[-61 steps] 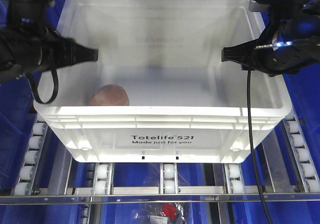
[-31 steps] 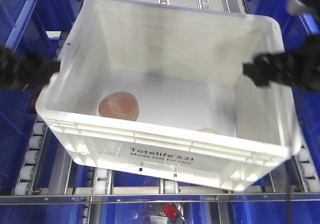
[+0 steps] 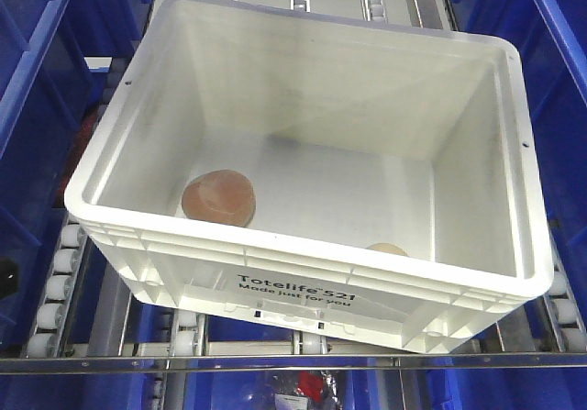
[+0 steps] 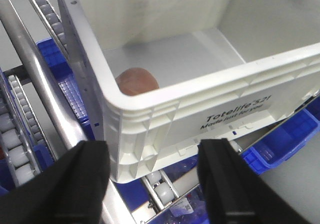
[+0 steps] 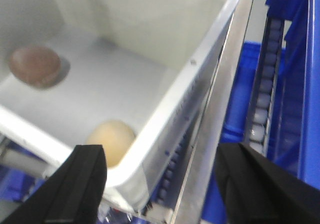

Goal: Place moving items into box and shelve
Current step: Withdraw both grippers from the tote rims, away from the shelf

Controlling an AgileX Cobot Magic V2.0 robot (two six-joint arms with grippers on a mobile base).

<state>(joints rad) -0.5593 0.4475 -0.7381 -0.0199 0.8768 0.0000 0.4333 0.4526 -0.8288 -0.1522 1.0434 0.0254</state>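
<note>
Nearest in the left wrist view, the left hand (image 4: 152,184) hangs released, its two dark fingers (image 4: 80,184) wide apart with nothing between them, just off the box's front corner. In the right wrist view the right hand (image 5: 160,189) is spread open too, empty, above the box's right rim and the steel rail (image 5: 220,108) beside it. Only a bit of the left hand shows in the front view, at the left edge. The white box (image 3: 303,293) sits skewed on the roller tracks (image 3: 188,323), its printed side facing us. Inside, the yellow ball (image 5: 111,141) lies on the floor tight against the near wall, towards the right corner. The pink-brown ball (image 3: 218,198) rests near the front left, well apart from it. Blue bins (image 3: 561,80) flank the box on both sides.
</note>
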